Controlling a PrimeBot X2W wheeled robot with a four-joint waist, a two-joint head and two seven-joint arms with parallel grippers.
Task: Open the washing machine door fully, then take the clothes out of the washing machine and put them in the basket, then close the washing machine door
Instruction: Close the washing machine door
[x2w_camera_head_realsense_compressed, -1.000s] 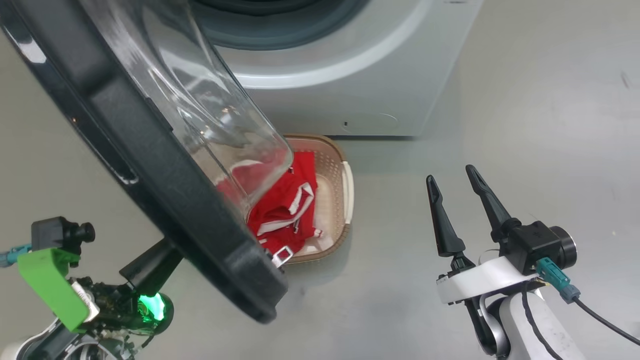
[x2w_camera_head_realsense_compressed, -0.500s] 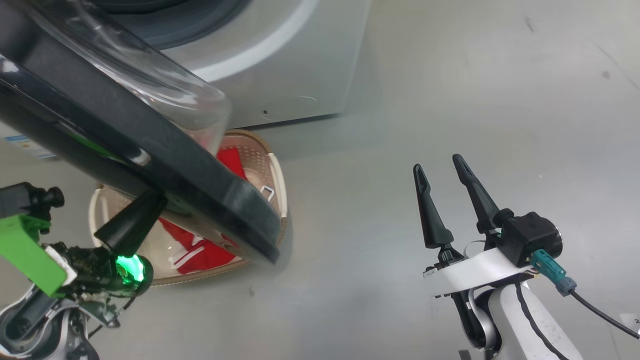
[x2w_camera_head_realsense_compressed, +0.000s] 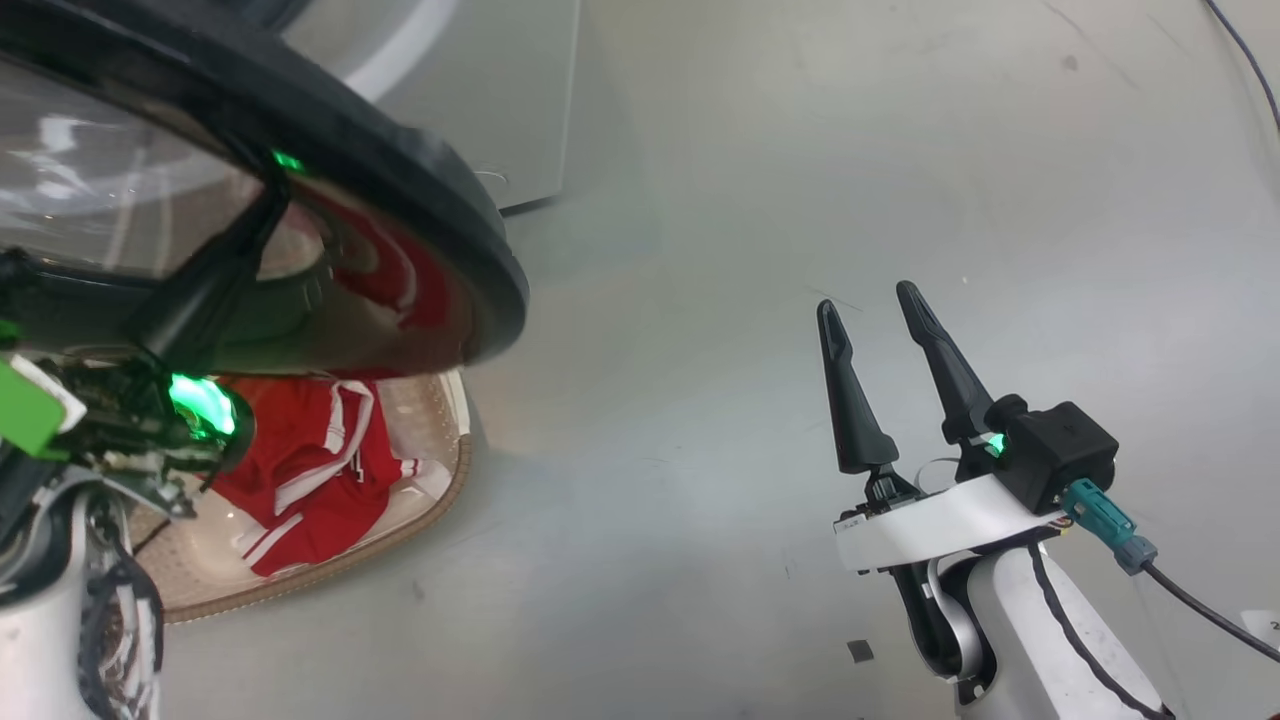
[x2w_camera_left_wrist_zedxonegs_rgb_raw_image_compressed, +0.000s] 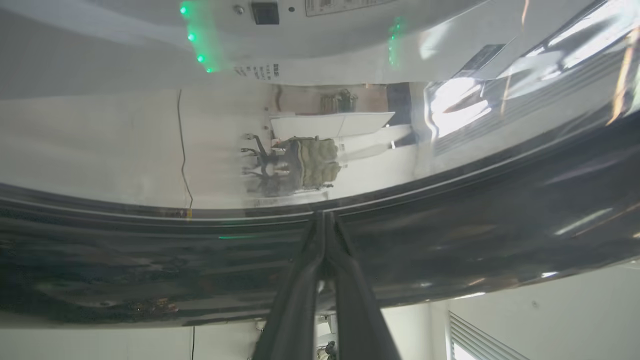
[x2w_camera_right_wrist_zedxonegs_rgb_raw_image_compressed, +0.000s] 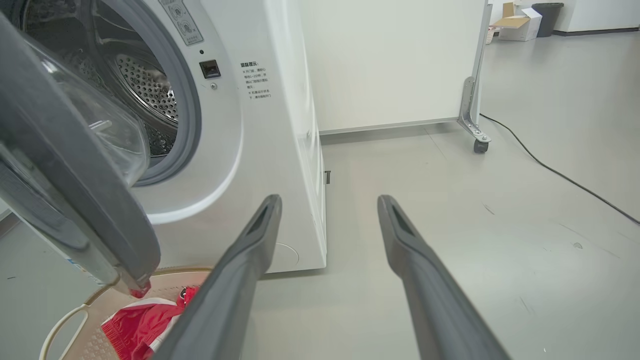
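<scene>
The washing machine door (x2w_camera_head_realsense_compressed: 470, 240), with its black rim and clear glass, stands partly open in front of the white washing machine (x2w_camera_right_wrist_zedxonegs_rgb_raw_image_compressed: 270, 150) and its steel drum (x2w_camera_right_wrist_zedxonegs_rgb_raw_image_compressed: 145, 85). My left gripper (x2w_camera_left_wrist_zedxonegs_rgb_raw_image_compressed: 324, 216) is shut, its fingertips together against the door's glossy black rim (x2w_camera_left_wrist_zedxonegs_rgb_raw_image_compressed: 475, 235); in the head view this left gripper (x2w_camera_head_realsense_compressed: 240, 250) lies against the door's outer face. The red clothes (x2w_camera_head_realsense_compressed: 300, 460) with white trim lie in the cream basket (x2w_camera_head_realsense_compressed: 445, 480) on the floor below the door. My right gripper (x2w_camera_head_realsense_compressed: 865, 298) hangs open and empty over bare floor to the right.
Grey floor stretches to the right of the machine. A white panel on a castor (x2w_camera_right_wrist_zedxonegs_rgb_raw_image_compressed: 475, 100) stands behind, with a black cable (x2w_camera_right_wrist_zedxonegs_rgb_raw_image_compressed: 550, 170) trailing over the floor. Cardboard boxes (x2w_camera_right_wrist_zedxonegs_rgb_raw_image_compressed: 517, 22) sit far back.
The head view has shifted, so the scene slid left. The door has swung round toward the machine, showing its outer face, with my left gripper against it. The right gripper stays open.
</scene>
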